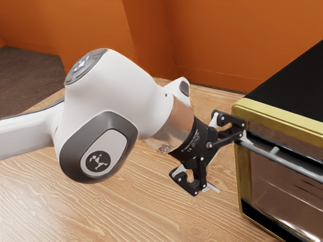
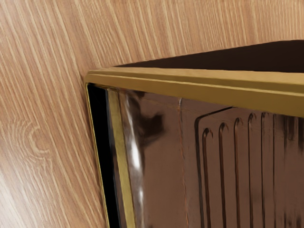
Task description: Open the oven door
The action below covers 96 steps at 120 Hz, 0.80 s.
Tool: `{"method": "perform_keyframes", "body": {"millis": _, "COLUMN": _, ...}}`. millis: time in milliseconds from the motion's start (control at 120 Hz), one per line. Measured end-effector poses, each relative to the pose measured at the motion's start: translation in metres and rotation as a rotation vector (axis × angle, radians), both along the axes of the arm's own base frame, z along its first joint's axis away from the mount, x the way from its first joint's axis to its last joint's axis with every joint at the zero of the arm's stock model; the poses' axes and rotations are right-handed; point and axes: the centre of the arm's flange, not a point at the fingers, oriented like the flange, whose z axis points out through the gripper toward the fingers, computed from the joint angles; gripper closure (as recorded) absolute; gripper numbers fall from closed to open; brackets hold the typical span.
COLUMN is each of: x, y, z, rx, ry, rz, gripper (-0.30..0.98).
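Observation:
My gripper (image 1: 229,162) stands open at the front of the oven (image 1: 244,171), its fingers wide apart. The upper finger is right by the end of the grey bar handle (image 1: 290,159); whether they touch I cannot tell. The lower finger hangs beside the oven's front corner, over the wood surface. The glass door (image 1: 282,194) looks shut within its gold frame. In the wrist view, the oven's gold edge (image 2: 190,84) runs above the brownish glass door (image 2: 164,156), with rack-like bars visible through the glass.
The oven's black top (image 1: 298,83) stretches back at the exterior view's right. Under the arm lies a light wood surface (image 1: 126,212). Orange walls (image 1: 217,45) stand behind, with a dark brown floor area (image 1: 30,75) at the exterior view's upper left.

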Motion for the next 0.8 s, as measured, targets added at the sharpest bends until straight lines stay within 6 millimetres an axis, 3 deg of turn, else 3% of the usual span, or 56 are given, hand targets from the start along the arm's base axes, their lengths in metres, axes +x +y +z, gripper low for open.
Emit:
{"method": "perform_keyframes", "body": {"millis": 108, "x": -0.031, "y": 0.006, "z": -0.014, "rx": -0.001, "ry": 0.0, "rz": -0.002, "gripper": 0.01}}
{"method": "perform_keyframes", "body": {"millis": 225, "x": -0.087, "y": 0.003, "z": -0.027, "rx": 0.007, "ry": -0.032, "rz": 0.006, "gripper": 0.01}}
{"method": "perform_keyframes", "body": {"millis": 342, "x": -0.187, "y": -0.03, "z": -0.03, "rx": 0.075, "ry": -0.208, "rz": 0.099, "gripper": 0.01}}
{"method": "perform_keyframes", "body": {"millis": 375, "x": -0.208, "y": -0.039, "z": -0.036, "rx": 0.095, "ry": -0.267, "rz": 0.142, "gripper": 0.01}}
{"method": "perform_keyframes", "body": {"millis": 442, "x": -0.215, "y": -0.041, "z": -0.045, "rx": 0.091, "ry": -0.296, "rz": 0.204, "gripper": 0.01}}
{"method": "perform_keyframes", "body": {"millis": 475, "x": -0.194, "y": -0.02, "z": 0.001, "rx": 0.066, "ry": -0.288, "rz": 0.221, "gripper": 0.01}}
{"method": "perform_keyframes", "body": {"millis": 525, "x": -0.151, "y": 0.017, "z": 0.107, "rx": 0.093, "ry": -0.296, "rz": 0.198, "gripper": 0.01}}
{"method": "perform_keyframes", "body": {"millis": 558, "x": -0.114, "y": 0.074, "z": 0.171, "rx": 0.121, "ry": -0.284, "rz": 0.224, "gripper": 0.01}}
{"method": "perform_keyframes", "body": {"millis": 583, "x": -0.089, "y": 0.128, "z": 0.191, "rx": 0.142, "ry": -0.242, "rz": 0.263, "gripper": 0.01}}
{"method": "perform_keyframes", "body": {"millis": 633, "x": -0.057, "y": 0.217, "z": 0.191, "rx": 0.175, "ry": -0.122, "rz": 0.324, "gripper": 0.0}}
{"method": "perform_keyframes", "body": {"millis": 683, "x": -0.029, "y": 0.287, "z": 0.157, "rx": 0.193, "ry": 0.035, "rz": 0.356, "gripper": 0.0}}
{"method": "perform_keyframes", "body": {"millis": 742, "x": -0.01, "y": 0.323, "z": 0.117, "rx": 0.231, "ry": 0.186, "rz": 0.353, "gripper": 0.0}}
{"method": "perform_keyframes", "body": {"millis": 800, "x": -0.002, "y": 0.337, "z": 0.081, "rx": 0.262, "ry": 0.305, "rz": 0.326, "gripper": 0.0}}
